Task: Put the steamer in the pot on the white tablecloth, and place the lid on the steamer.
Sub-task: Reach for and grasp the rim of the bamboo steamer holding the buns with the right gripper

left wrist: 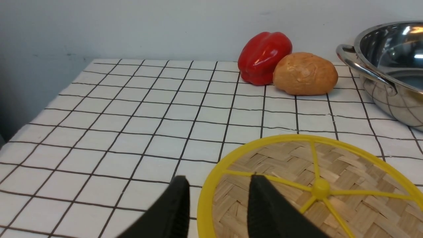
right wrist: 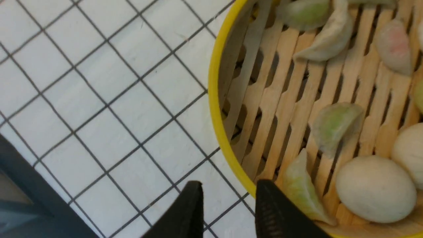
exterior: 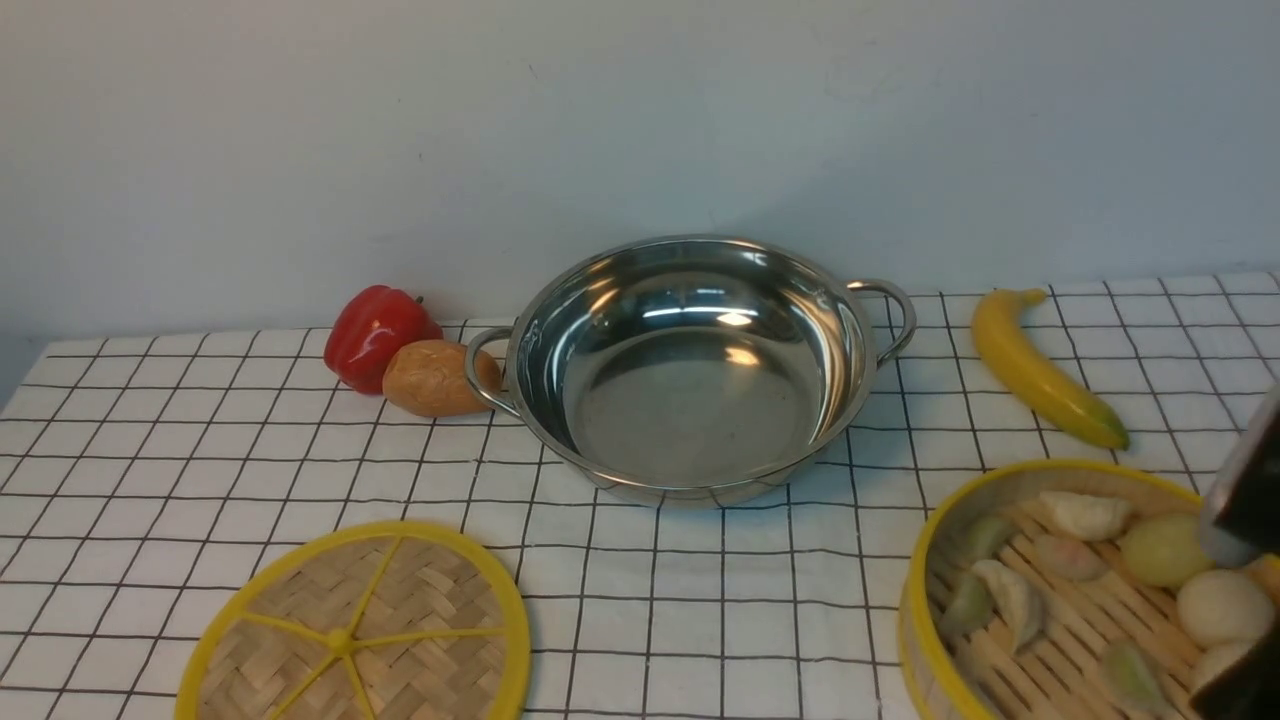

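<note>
The shiny pot (exterior: 690, 300) stands empty at the back middle of the white tablecloth (exterior: 150, 450). At the front right sits the steamer (exterior: 915, 600), with dumplings and buns on its slatted floor. The lid (exterior: 350, 630) lies flat at the front left. My right gripper (right wrist: 228, 188) is part open in the air above the steamer's yellow rim (right wrist: 214, 99). My left gripper (left wrist: 218, 181) is part open in the air, clear of the lid. It is out of the front view.
A red pepper (exterior: 375, 335) and a brown potato (exterior: 435, 378) lie close to the pot's left handle (exterior: 480, 365). A banana (exterior: 1040, 370) lies to the pot's right, behind the steamer. A wall closes the back, and the table's near edge (right wrist: 29, 191) shows dark.
</note>
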